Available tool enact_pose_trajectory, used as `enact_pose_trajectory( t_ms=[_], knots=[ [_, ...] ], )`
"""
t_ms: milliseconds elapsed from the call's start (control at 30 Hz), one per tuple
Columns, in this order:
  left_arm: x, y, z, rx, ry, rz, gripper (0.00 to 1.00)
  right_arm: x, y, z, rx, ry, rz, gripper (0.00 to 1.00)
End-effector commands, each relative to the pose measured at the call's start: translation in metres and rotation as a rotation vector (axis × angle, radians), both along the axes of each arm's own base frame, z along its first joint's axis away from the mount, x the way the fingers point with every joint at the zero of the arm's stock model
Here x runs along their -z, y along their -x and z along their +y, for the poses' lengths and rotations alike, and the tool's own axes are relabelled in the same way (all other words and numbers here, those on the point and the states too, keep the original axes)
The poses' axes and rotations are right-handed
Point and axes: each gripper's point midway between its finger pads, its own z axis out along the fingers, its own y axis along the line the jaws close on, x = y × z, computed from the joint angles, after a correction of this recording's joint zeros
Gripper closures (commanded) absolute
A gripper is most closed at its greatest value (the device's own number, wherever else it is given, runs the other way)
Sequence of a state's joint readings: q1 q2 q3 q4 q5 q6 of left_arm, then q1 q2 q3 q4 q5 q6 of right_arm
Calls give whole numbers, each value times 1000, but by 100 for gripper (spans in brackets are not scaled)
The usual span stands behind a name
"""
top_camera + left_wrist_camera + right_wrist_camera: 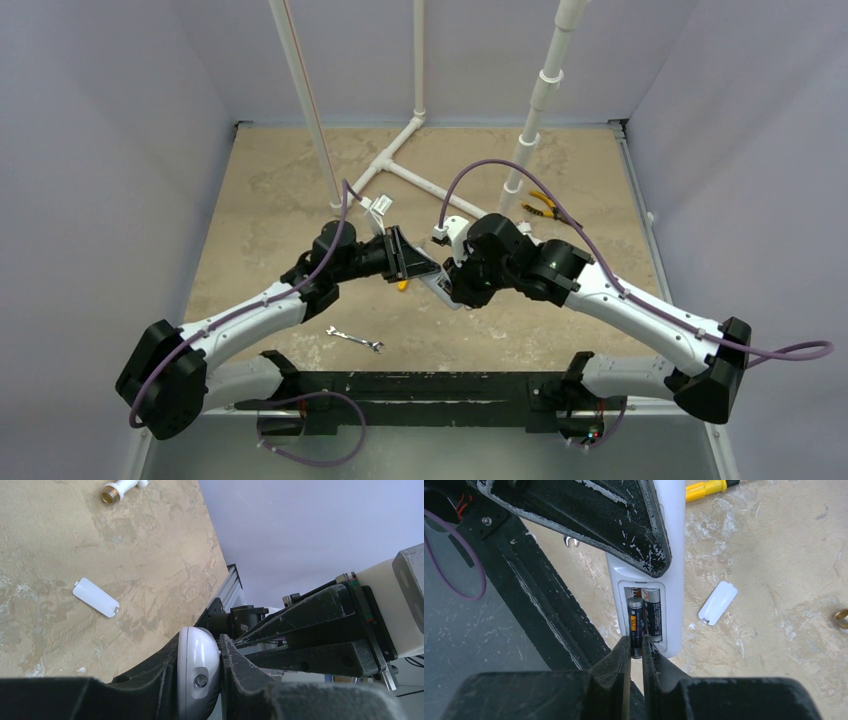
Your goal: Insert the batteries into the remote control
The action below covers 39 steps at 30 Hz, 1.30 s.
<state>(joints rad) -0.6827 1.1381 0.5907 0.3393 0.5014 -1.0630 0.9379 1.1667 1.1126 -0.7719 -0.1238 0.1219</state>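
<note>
Two robot arms meet above a tan, stone-patterned table (260, 200). The left gripper (199, 645) is closed tight on the white remote control (674, 580), holding it in the air between the arms with its open back turned toward the right wrist camera.

The battery compartment (644, 592) is uncovered and one black battery lies in it, with a second over the slot beside it. The one on the right (654, 617) looks fully seated. The other battery (636, 620) still sticks up out of its slot with its near end between the fingertips of the right gripper (636, 647), whose jaws stand only a narrow slit apart. Whether they grip that battery or only flank it cannot be told.

The white battery cover (718, 602) lies flat on the table, well apart from the remote. A yellow-handled tool (706, 489) and a small wrench (355, 340) also lie on the table.

Loading appears almost done: one battery is in, the nearer one is still to be seated, and the cover is not yet fitted
</note>
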Motion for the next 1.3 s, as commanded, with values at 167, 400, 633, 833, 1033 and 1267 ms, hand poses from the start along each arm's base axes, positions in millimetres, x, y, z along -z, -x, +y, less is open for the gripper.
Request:
enact_pose_trajectory(
  t_ms=[167, 400, 633, 833, 1033, 1267],
  knots=[
    [-39, 4, -8, 52, 121, -78, 100, -15, -6, 11, 0, -48, -30, 89],
    [-40, 4, -9, 56, 126, -76, 100, -21, -5, 14, -5, -72, -30, 88],
    [-40, 4, -9, 55, 126, -76, 100, -23, -5, 16, -10, -84, -28, 82],
    [-40, 4, -9, 52, 126, -74, 100, -24, -5, 15, -5, -81, -32, 76],
    [-38, 4, -9, 53, 124, -70, 100, -30, -7, 11, 7, -77, -52, 71],
    [-38, 3, -9, 53, 124, -71, 100, -38, -7, 9, 12, -86, -66, 64]
  ],
)
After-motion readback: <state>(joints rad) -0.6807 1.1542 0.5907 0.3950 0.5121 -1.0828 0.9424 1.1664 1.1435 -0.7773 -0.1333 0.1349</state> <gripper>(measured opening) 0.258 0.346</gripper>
